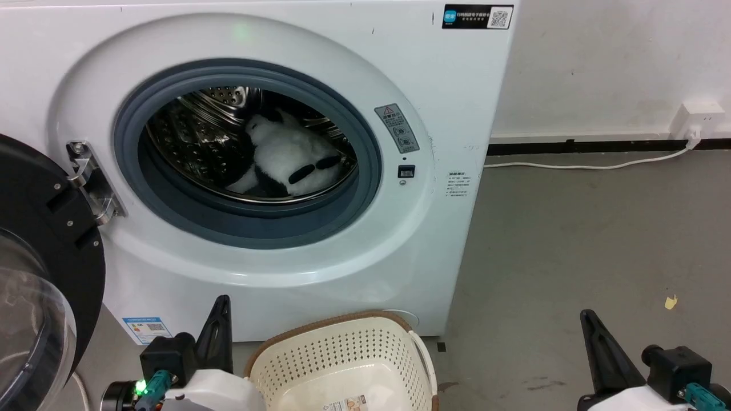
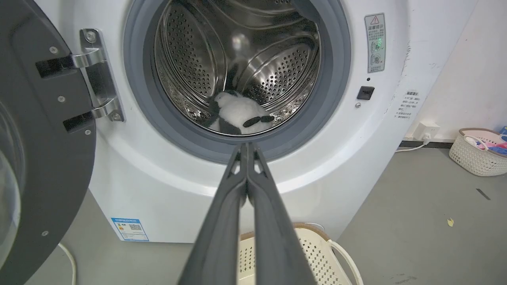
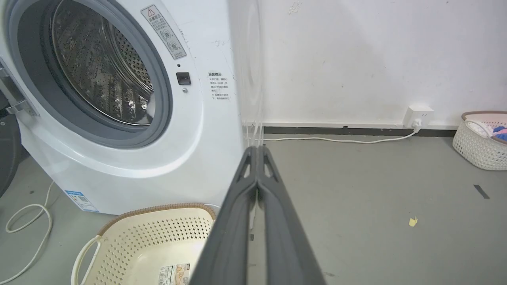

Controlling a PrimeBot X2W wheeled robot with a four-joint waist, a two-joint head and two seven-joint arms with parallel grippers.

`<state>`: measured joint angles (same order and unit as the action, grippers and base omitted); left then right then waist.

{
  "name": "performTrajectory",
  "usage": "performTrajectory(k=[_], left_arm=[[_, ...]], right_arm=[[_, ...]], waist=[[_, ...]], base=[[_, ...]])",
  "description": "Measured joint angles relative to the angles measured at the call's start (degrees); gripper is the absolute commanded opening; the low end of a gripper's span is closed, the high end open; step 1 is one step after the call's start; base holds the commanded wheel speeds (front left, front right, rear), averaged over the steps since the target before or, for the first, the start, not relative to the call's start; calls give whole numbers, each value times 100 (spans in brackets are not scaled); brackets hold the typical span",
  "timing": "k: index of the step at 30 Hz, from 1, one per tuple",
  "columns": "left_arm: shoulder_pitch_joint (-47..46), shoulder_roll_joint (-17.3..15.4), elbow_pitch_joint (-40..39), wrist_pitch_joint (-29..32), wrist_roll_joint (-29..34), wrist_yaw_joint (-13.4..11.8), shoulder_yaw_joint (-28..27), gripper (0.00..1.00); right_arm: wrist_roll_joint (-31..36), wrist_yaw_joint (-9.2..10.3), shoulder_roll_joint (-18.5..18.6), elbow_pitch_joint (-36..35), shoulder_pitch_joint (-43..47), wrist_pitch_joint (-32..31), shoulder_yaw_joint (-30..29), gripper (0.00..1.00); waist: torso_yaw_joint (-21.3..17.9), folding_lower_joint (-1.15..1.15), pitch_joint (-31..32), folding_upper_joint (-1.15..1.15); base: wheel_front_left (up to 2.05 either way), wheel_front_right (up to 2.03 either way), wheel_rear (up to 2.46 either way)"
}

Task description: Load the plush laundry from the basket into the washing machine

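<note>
The plush toy [image 1: 288, 157] lies inside the washing machine [image 1: 365, 274], down at the bottom of the shiny drum [image 1: 183, 142]. It is white and fluffy with black patches. That is where the job wants it, so I think the loading is done. The basket [image 1: 342, 354] sits on the floor just in front of the machine. The part I can see holds a label sticker and no toy. The round door [image 1: 40, 245] hangs wide open on the left, likely so the way in is free. The left gripper [image 1: 223, 305] and the right gripper [image 1: 588, 319] sit low, one on each side of the basket. Both are pressed shut and hold nothing. I guess they are back from the hole because nothing is left to carry. The left wrist view looks straight into the drum and shows the toy resting near the front lip. The right wrist view looks at the drum from the side and sees its holes and bumps. It also catches a wall plug [image 3: 418, 114] with a white cord [image 3: 336, 139], and a second basket [image 3: 481, 140] with colourful things far off by the wall.
</note>
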<state>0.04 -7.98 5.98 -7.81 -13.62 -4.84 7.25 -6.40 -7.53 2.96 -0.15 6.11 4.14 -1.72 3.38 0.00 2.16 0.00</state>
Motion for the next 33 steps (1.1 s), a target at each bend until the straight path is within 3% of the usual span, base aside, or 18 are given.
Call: performTrajectory(k=[33], left_arm=[[0,196,-220,327,543,200,-282,0]], right_arm=[[242,0,0,0,-203,-155,60,0]], waist=[[-140,0,-90,0]], base=[[0,0,0]])
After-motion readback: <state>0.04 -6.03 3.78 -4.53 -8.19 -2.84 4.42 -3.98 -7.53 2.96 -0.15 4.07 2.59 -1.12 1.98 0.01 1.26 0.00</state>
